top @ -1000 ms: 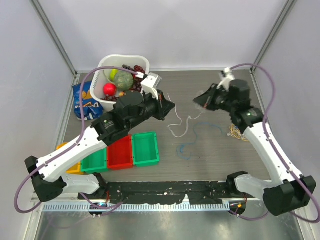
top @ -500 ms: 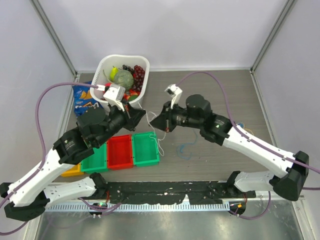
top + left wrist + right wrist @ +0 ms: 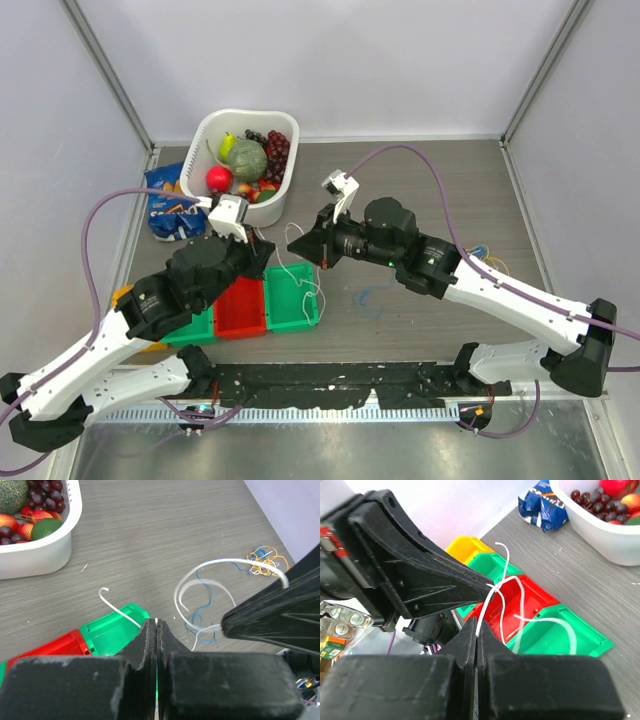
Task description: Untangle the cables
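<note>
My left gripper (image 3: 270, 252) and right gripper (image 3: 294, 243) meet tip to tip above the bins, each shut on the same white cable (image 3: 304, 274). The cable hangs in loops over the rightmost green bin (image 3: 291, 300). In the left wrist view my jaws (image 3: 156, 624) pinch the white cable (image 3: 119, 610), which also curls up in a loop to the right. In the right wrist view my jaws (image 3: 477, 628) clamp the white cable (image 3: 506, 566). A blue cable (image 3: 371, 297) lies on the table. A yellow-orange and blue tangle (image 3: 265, 560) lies further right.
A red bin (image 3: 240, 306), another green bin (image 3: 191, 323) and a yellow bin (image 3: 128, 293) sit in a row at the left. A white basket (image 3: 290, 135) of fruit stands at the back left, with a blue snack bag (image 3: 168, 205) beside it.
Both grippers have moved left and nearer, from the table's middle to above the bins, carrying the white cable with them. The blue cable stays on the table.
</note>
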You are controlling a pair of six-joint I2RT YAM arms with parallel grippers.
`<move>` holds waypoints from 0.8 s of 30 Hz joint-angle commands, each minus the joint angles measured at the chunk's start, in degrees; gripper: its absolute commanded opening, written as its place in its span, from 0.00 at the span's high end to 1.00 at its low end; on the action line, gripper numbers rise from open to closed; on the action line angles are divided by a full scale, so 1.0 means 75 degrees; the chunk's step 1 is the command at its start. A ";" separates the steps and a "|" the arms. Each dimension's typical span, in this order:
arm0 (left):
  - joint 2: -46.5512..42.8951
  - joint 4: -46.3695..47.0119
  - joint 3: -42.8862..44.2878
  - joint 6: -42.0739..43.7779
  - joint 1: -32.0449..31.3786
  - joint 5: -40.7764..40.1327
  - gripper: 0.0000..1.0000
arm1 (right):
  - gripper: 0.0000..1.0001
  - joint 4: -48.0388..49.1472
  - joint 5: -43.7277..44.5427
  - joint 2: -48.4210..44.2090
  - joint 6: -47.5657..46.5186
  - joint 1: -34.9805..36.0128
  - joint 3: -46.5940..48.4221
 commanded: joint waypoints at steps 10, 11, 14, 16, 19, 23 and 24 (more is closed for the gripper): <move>-0.0140 0.0066 0.1197 -0.0010 0.0048 0.0281 1.00 | 0.99 0.0799 -0.0251 -0.0371 -0.0019 0.0057 0.1224; -0.0175 0.0066 0.1209 -0.0010 0.0048 0.0246 1.00 | 0.99 0.0857 -0.0286 -0.0359 0.0005 0.0057 0.1166; -0.0292 0.0055 0.1034 0.0025 0.0048 0.0047 1.00 | 0.99 0.0870 -0.0275 -0.0207 0.0051 0.0057 0.1037; -0.0350 0.0020 0.0893 0.0025 0.0048 -0.0012 1.00 | 0.99 0.0870 -0.0239 -0.0102 0.0052 0.0068 0.0966; -0.0398 0.0066 0.0729 0.0014 0.0048 -0.0117 1.00 | 0.99 0.1090 -0.0216 0.0028 0.0052 0.0068 0.0942; -0.0362 0.0008 0.0681 0.0049 0.0048 -0.0339 1.00 | 0.99 0.1116 -0.0192 0.0180 0.0017 0.0057 0.1117; -0.0362 0.0031 0.0693 0.0037 0.0048 -0.0328 1.00 | 0.99 0.1011 -0.0192 0.0215 -0.0007 0.0057 0.1304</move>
